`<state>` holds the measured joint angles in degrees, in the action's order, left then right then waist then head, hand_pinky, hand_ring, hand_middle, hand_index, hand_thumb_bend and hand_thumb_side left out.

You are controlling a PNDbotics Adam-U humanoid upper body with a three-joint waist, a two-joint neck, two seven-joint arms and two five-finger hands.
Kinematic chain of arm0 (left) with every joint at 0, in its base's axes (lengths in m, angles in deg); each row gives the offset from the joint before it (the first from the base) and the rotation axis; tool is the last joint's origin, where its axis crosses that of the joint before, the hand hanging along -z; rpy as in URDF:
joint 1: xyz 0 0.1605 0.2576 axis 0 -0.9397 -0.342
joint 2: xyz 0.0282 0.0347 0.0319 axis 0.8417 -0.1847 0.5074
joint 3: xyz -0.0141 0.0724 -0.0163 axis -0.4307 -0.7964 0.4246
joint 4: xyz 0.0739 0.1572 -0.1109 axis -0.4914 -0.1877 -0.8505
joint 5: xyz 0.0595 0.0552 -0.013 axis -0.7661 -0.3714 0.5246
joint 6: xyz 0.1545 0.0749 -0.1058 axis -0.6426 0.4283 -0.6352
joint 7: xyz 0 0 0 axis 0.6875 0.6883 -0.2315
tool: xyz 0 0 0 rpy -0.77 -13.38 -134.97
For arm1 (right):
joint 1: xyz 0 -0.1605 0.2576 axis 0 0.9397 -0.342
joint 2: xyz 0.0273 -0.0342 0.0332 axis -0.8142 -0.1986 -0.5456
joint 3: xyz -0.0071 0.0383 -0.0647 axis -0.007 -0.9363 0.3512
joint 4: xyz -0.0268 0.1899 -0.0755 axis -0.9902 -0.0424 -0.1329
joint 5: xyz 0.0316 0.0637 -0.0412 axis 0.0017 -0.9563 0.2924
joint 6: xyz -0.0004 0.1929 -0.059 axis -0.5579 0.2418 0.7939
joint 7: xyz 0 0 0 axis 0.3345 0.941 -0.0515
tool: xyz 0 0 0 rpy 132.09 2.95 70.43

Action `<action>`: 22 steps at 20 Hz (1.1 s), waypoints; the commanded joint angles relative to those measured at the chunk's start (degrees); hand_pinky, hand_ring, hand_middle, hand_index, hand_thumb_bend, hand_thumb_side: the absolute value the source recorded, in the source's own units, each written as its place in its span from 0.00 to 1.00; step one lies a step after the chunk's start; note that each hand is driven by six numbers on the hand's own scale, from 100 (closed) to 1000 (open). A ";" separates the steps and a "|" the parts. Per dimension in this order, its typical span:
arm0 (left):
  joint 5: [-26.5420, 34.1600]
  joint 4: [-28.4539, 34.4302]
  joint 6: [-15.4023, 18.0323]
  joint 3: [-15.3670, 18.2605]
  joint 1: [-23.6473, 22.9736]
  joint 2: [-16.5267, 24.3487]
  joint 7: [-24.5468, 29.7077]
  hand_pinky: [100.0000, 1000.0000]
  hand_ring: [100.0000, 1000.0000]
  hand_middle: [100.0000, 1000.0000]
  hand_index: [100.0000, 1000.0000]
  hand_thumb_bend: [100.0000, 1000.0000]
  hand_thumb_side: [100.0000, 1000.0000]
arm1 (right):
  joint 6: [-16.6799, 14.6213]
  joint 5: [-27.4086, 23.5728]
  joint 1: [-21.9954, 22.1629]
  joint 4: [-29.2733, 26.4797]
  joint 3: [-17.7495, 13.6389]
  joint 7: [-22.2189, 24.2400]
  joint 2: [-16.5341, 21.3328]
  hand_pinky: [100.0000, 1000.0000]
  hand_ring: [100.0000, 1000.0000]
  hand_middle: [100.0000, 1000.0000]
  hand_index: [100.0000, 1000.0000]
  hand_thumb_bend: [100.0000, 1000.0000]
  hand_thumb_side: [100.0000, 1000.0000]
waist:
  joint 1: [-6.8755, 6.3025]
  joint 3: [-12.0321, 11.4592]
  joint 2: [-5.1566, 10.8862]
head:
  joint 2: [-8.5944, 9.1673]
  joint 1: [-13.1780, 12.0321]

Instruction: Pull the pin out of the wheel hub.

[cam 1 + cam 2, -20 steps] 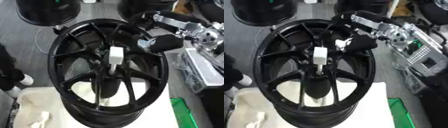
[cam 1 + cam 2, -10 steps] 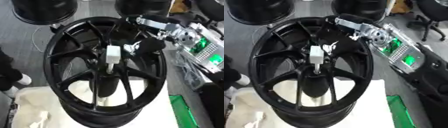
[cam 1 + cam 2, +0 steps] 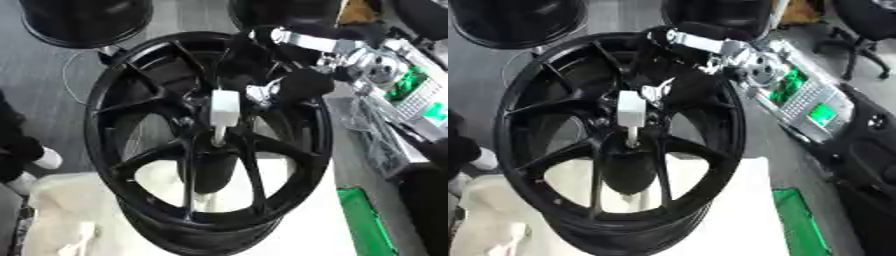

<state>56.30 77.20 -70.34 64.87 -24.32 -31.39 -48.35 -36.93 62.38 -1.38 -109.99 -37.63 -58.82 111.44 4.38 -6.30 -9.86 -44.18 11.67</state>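
A black multi-spoke wheel (image 3: 131,125) lies flat on a white cloth. From its hub stands a pin (image 3: 223,109) with a white block-shaped head on a thin pale shaft, upright. My right hand (image 3: 297,84), black with silver parts, comes in from the upper right over the rim. It sits just to the right of the pin's head, touching it or nearly so. Blur and the dark hand hide how it stands against the pin. My left hand shows in neither view.
Two more black wheels (image 3: 83,20) stand on the floor behind. My right arm, with a lit green panel (image 3: 807,102), is at the right. A green object (image 3: 367,220) lies at the lower right, and a person's dark leg and white shoe (image 3: 39,159) show at the left edge.
My right hand has moved left and down across the rim, from well right of the hub to right beside the pin's head. The view has also shifted. The pin stays in the hub.
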 commanded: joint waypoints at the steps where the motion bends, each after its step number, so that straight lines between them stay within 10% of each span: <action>1: -0.03 0.91 0.21 0.63 0.56 1.11 -0.18 0.56 0.77 0.71 0.74 0.00 0.76 | -1.22 -0.62 -1.11 -1.01 -0.26 1.73 1.85 0.82 0.94 0.82 0.96 0.00 0.46 | -0.42 -0.15 0.38 | 0.06 0.24; 3: -0.05 0.94 0.24 0.61 0.69 1.13 -0.08 0.56 0.77 0.71 0.74 0.00 0.76 | -1.62 -0.15 -1.04 -1.01 0.29 4.01 1.83 0.82 0.96 0.81 0.96 0.00 0.51 | -0.45 -0.32 0.24 | 0.06 0.32; 7: -0.05 0.96 0.24 0.63 0.84 1.13 -0.09 0.56 0.77 0.71 0.73 0.00 0.76 | 0.22 0.12 -0.75 -1.01 1.10 7.80 1.73 0.83 0.98 0.81 0.95 0.00 0.24 | -0.39 -0.72 -0.03 | 0.06 0.57; 22: -0.48 0.88 -0.20 0.29 0.99 0.76 0.55 0.56 0.77 0.71 0.73 0.00 0.78 | 1.63 2.15 -0.93 -1.01 1.05 8.50 0.91 0.85 0.98 0.81 0.95 0.00 0.26 | 0.24 -1.20 -0.85 | 0.06 1.22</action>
<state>56.20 77.20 -70.60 64.92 -24.06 -31.43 -47.98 -35.30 63.98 -1.54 -109.99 -35.98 -49.88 111.41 4.88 -7.52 -11.38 -44.18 12.73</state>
